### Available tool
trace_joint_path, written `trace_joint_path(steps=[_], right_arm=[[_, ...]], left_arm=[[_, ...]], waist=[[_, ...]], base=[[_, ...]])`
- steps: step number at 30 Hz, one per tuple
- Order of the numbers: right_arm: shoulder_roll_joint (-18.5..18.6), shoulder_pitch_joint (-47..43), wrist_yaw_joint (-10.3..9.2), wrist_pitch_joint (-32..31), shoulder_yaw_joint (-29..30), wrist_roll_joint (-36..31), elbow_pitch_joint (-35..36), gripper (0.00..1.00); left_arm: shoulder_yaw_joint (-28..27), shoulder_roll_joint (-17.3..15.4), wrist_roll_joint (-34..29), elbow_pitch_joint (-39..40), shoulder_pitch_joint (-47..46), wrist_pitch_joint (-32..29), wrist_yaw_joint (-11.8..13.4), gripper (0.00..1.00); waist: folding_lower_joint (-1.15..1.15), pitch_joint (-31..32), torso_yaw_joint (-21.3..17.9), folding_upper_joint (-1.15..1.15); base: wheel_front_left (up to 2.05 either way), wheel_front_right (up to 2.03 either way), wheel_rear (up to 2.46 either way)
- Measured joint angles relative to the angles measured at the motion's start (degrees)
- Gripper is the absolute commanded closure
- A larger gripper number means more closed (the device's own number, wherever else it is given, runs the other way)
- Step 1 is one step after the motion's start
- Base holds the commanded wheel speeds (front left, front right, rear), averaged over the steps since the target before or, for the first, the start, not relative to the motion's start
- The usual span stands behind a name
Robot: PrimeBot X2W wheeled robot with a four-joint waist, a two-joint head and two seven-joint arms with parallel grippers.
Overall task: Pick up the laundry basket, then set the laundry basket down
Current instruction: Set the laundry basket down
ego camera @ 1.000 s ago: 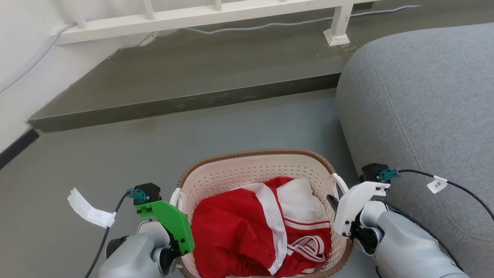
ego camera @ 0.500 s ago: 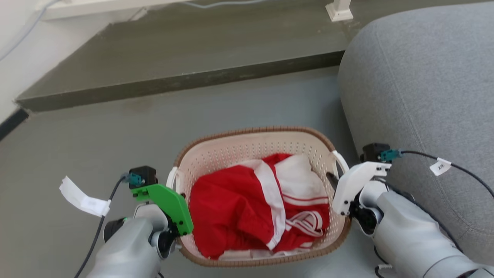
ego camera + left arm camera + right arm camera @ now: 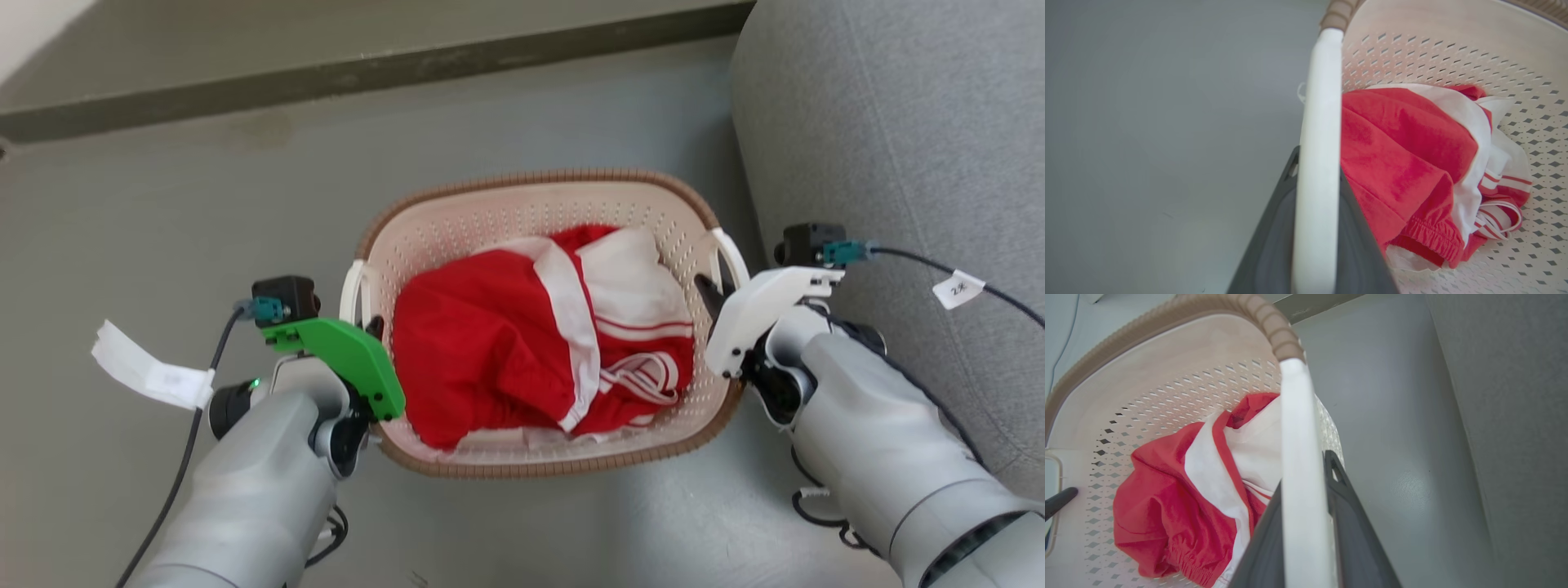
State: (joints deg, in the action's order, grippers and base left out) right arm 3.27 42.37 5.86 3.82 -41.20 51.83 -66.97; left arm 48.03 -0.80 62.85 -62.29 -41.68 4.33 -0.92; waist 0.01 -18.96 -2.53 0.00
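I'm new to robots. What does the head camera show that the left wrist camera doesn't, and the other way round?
Head camera: the whole laundry basket from above, the left hand and right hand each at a white side handle, a grey sofa on the right, a floor step beyond. Left wrist camera: a close look at the left handle clamped between that hand's dark fingers. Both: the perforated basket wall, its brown rim, red-and-white clothing inside, grey floor.
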Motion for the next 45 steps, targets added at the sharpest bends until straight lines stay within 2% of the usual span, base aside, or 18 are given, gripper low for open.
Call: trace_joint_path(steps=[16, 45], right_arm=[[1.3, 8.6, 0.05, 4.0, 1.0, -0.9, 0.2, 1.0], [3.6, 21.5, 0.11, 8.6, 2.3, -2.5, 0.5, 1.0]], left_arm=[[-0.8, 0.0, -0.5, 1.0, -8.4, 4.0, 0.0, 1.0], [-1.7, 0.0, -1.0, 2.1, -21.8, 7.8, 0.4, 1.0]], waist=[[0.0, -11.9, 0.4, 0.0], [0.0, -33.1, 1.9, 0.0]], base=[[0.0, 0.0, 0.0], [0.0, 0.0, 0.0]])
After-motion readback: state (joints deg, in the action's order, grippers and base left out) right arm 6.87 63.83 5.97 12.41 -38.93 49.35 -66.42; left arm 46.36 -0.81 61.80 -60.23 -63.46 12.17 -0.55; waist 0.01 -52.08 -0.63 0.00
